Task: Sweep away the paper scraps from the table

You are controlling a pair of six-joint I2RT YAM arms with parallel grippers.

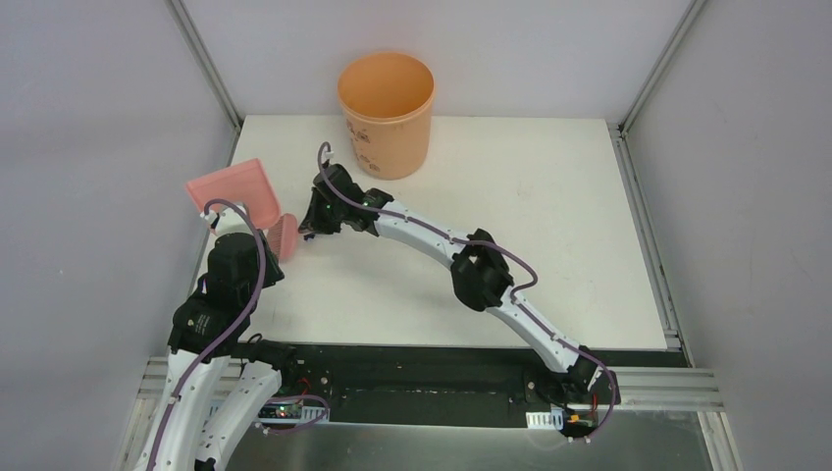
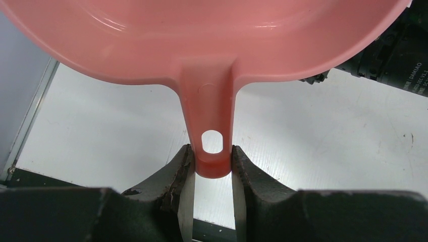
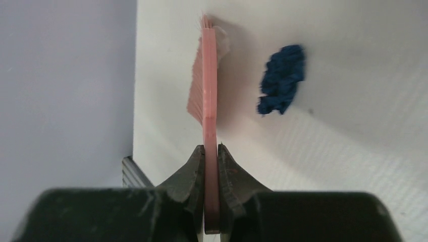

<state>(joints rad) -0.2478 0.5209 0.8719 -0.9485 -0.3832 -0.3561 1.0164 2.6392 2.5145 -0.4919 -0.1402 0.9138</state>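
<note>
Black fingers of the right gripper (image 3: 211, 151) sit closest in the right wrist view, pressed together on the flat handle of the pink brush (image 3: 208, 85), which stands edge-on to the lens. Its bristles fan out to the left, towards the grey wall (image 3: 65, 91). The dark blue paper scrap (image 3: 282, 78) lies on the white desk (image 3: 353, 161) just beside the brush, but on the right, the side away from the bristles. Its long axis runs roughly parallel to the brush blade.

The left gripper (image 2: 212, 161) is clamped on the handle of the pink dustpan (image 2: 202, 40), which looks to be held up and tilted by the desk's left edge rather than resting flat.

From above the scrap is hidden, probably under the right wrist. That arm is clearly the nearer one, so the brush likely has to pass to the scrap's far side before the bristles can push it towards the pan.
</note>
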